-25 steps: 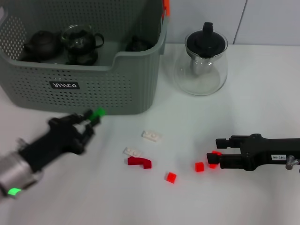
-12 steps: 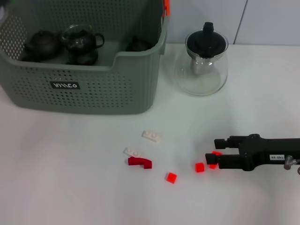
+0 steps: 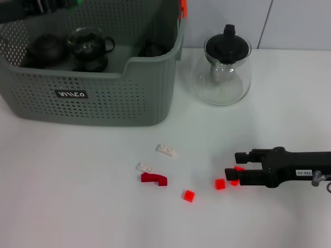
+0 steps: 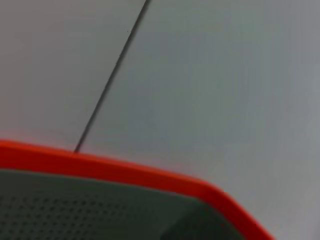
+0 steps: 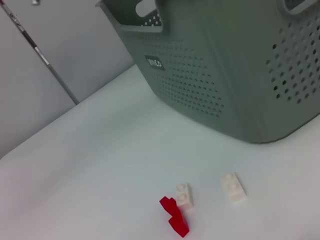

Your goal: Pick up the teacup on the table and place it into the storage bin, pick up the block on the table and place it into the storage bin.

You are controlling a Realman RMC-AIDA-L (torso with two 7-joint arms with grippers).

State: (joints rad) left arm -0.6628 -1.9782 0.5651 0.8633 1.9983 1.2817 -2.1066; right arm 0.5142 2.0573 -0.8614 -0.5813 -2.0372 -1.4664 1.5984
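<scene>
The grey-green storage bin [image 3: 103, 98] stands at the back left and also shows as a bin wall [image 5: 225, 70] and a perforated bin wall [image 4: 75, 210]. My left gripper [image 3: 70, 4] hangs over the bin's back left corner at the picture's top edge, with a green block [image 3: 77, 2] at its tip. Low over the table at the right, my right gripper [image 3: 234, 164] is open, its fingers on either side of a small red block [image 3: 238, 168]. No teacup shows on the table; dark tea ware [image 3: 46, 49] sits in the bin.
A clear glass teapot [image 3: 223, 67] with a black lid stands right of the bin. Loose on the table lie two white blocks [image 3: 167, 150] [image 3: 146, 167], a dark red curved block [image 3: 154, 179] and two red cubes [image 3: 220, 184] [image 3: 189, 195]. The bin's rim [image 4: 125, 172] is orange.
My left arm rose from the table's front left with the green block and now hangs over the bin's back left. The right gripper crept slightly left.
</scene>
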